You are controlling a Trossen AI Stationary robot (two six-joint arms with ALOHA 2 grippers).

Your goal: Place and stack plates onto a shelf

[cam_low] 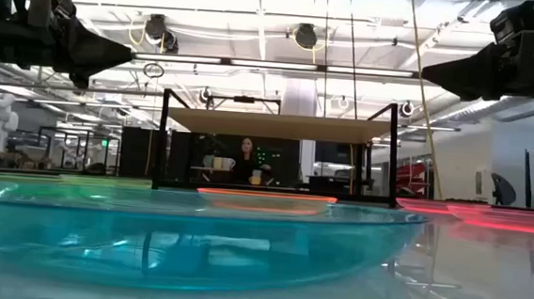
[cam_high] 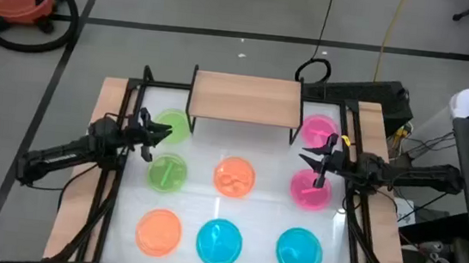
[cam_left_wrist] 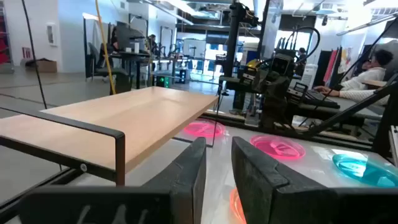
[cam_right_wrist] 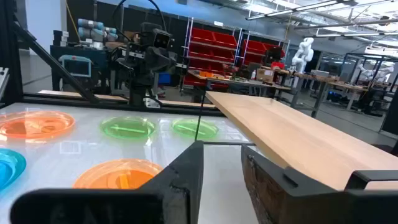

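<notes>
Plates of translucent coloured plastic lie spread on the white tabletop [cam_high: 253, 211]: nearest the camera edge an orange plate [cam_high: 158, 231] and two blue plates [cam_high: 219, 241], [cam_high: 299, 250]; farther on, a green plate [cam_high: 167, 172], a second orange plate [cam_high: 234, 176] and a pink plate [cam_high: 310, 191]; beyond them another green plate [cam_high: 174, 127] and another pink plate [cam_high: 320, 128]. Left gripper [cam_high: 162, 132] hovers by the green pair, fingers slightly parted, holding nothing. Right gripper [cam_high: 316, 158] hangs between the pink pair, likewise slightly parted and empty. Light-wood shelf [cam_high: 245, 97] on black legs stands bare at the far edge.
</notes>
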